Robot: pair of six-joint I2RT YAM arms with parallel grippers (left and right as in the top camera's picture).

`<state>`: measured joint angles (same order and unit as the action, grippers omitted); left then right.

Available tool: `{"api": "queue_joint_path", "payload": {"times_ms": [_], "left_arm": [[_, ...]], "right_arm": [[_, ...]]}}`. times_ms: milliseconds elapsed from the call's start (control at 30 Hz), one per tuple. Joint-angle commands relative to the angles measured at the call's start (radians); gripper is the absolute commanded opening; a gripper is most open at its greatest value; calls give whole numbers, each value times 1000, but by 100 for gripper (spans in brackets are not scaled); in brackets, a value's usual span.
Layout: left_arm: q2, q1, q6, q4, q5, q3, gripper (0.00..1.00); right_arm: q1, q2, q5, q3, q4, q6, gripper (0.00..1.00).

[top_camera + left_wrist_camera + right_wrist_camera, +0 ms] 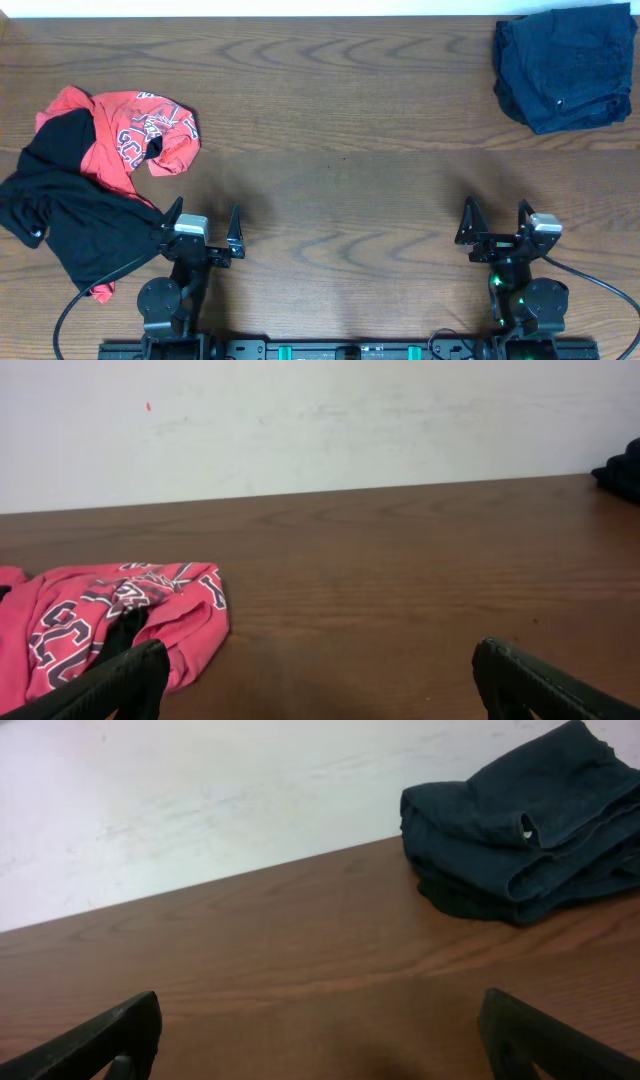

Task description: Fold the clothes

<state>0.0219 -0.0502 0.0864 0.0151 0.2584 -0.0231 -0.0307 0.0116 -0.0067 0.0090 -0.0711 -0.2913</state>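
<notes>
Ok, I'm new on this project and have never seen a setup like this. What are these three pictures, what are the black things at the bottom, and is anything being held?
One picture looks straight down on a brown wooden table. The two black devices at its near edge are robot arms, each ending in a two-finger claw: the left gripper and the right gripper. The other two pictures come from small cameras on the wrists, so the dark shapes in their bottom corners are each claw's own fingers.

On the table lie a red T-shirt with white lettering, a black garment partly over it, and folded dark blue denim in the far right corner.

Both claws stand open and hold nothing.
</notes>
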Motion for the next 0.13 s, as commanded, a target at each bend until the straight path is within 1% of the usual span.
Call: {"api": "queue_joint_path", "payload": {"times_ms": [0, 100], "left_arm": [[2, 5, 3, 32, -2, 19, 98], [2, 5, 3, 32, -2, 19, 98]], "right_arm": [[-10, -7, 6, -3, -3, 16, 99], [-10, -7, 6, -3, -3, 16, 99]]}}
